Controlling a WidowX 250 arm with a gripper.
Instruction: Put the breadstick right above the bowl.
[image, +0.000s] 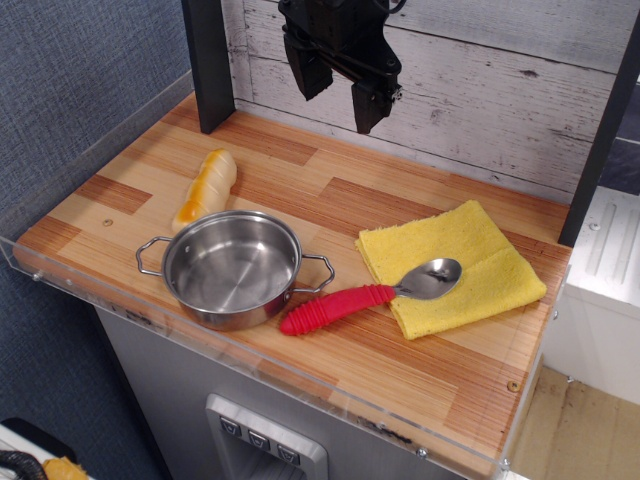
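Breadstick (206, 187): touching bowl (232, 268) far-left rim, long axis running away from it. Gripper (340, 88): raised behind bowl, fingers spread, empty.

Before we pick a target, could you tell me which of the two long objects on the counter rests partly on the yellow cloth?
The red-handled spoon: its bowl lies on the cloth, whereas the breadstick lies on bare wood.

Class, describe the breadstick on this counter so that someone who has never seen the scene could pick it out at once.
Start at the wooden counter and find the shiny steel bowl near its front left. Just behind the bowl's left rim lies the breadstick, a small pale cream loaf with a golden-orange streak. Unlike the red-handled spoon on the bowl's other side, it is plump, ridged and without a handle.
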